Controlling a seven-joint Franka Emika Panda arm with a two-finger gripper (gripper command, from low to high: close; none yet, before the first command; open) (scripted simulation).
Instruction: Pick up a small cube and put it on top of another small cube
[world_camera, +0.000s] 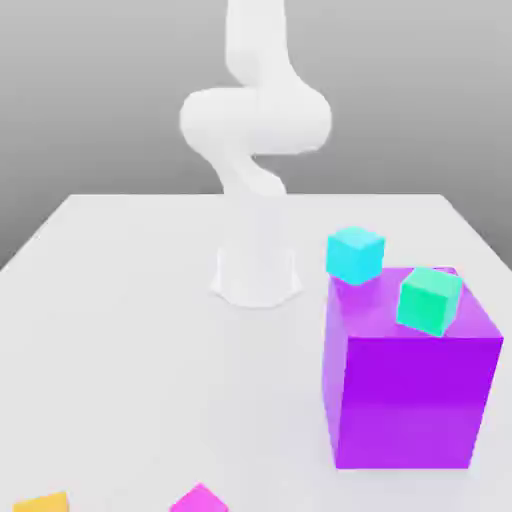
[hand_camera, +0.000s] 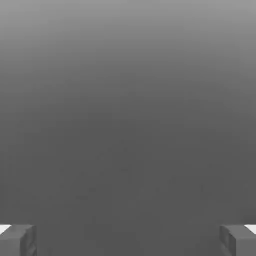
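The claw (hand_camera: 128, 241) stands wide open in the hand view, its two fingertips (hand_camera: 232, 241) well apart at the frame's edge with nothing between them, against a backdrop of plain gray. In the exterior view, the white robot arm (world_camera: 255, 120) rises from its base (world_camera: 256, 275) on a pale desk (world_camera: 150, 350) and runs up past the top of the frame. On the exterior view's right, a big purple cube (world_camera: 415, 400) stands on the desk, carrying two smaller blocks: a cyan cube (world_camera: 355, 256) at its far corner on the exterior view's left, and a green cube (world_camera: 429, 301), turned at an angle, toward the exterior view's right. The two sit near each other, a strip of purple showing between them. At the near edge of the picture, the small magenta-pink cube (world_camera: 199, 500) lies left of the purple block as the exterior view has it, one corner pointing away from the camera. A small orange cube (world_camera: 42, 503) appears in the near corner on the exterior view's left, well apart from the pink one. Both are cut off by the frame, and both appear to rest directly on the desk.
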